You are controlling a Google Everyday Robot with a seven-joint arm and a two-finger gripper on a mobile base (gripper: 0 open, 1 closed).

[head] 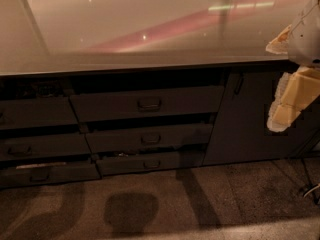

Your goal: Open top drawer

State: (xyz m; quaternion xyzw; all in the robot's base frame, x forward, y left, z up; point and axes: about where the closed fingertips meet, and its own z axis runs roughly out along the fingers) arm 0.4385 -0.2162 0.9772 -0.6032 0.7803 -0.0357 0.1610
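- The claw (296,84) is being held at the right edge of the view, in front of the cabinet door (245,124) and just below the lip of the counter (125,29). It is being held open, and nothing is being seen in its hold.
- The top drawer (110,106) is being shown well apart from the claw, off to its left in the view and slightly lower, directly under the counter.
- The bar handle (149,104) is being shown at the middle of that front, with the claw nowhere near it.
- Two shallower drawers (150,139) are being shown lower again than the claw and on the same side.
- The step in hand is being judged as the approach: the handle is not yet being gripped, and none of the drawer's inside is being shown.
- The next move is being judged to call for the claw being carried across to the left and a little down, lined up with the bar, closed on it, and then drawn straight out from the cabinet.
- Care is being called for so that the uppermost handle is picked, since the lower ones look alike.
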